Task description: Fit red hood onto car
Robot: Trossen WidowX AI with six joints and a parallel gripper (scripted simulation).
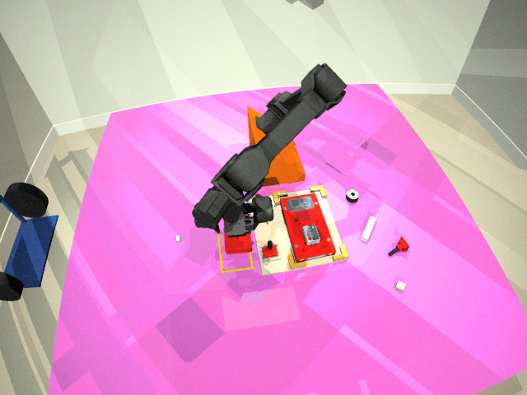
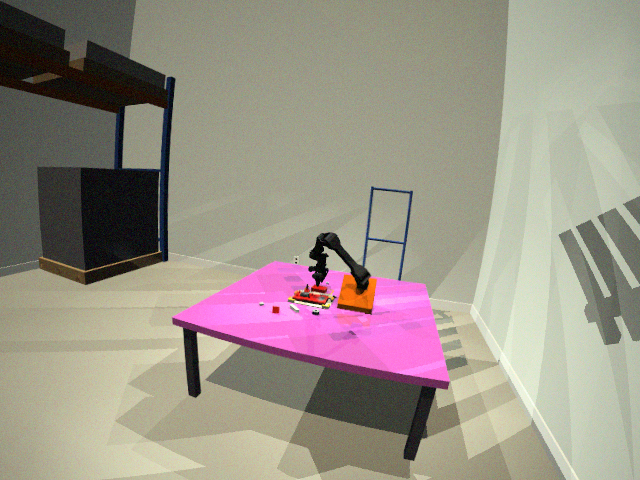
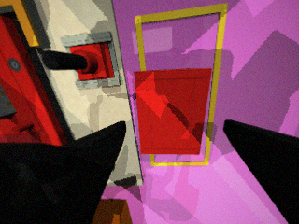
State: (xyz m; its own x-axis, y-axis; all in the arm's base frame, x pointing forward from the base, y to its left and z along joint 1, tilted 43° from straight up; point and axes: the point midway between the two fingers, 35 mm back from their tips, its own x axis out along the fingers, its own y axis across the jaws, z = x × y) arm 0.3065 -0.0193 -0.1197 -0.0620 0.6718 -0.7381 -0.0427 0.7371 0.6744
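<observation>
While jaws [image 1: 241, 230] [image 2: 318, 283] spread wide w/ nothing gripped, engine-blk [image 1: 311, 234] markings illegible.

Readable text, brands, numbers and signs: none can be read in any of the views.
Engine block [image 1: 311, 234] [image 2: 305, 295] [image 3: 6, 106]: on its top the view from above shows small dark and reddish marks; if they are letters or only the shape of the part, I cannot tell.
Grey panel [image 1: 300, 204] [image 2: 322, 298]: some faint lines are on it, too blurred for reading as a letter or a number.
</observation>
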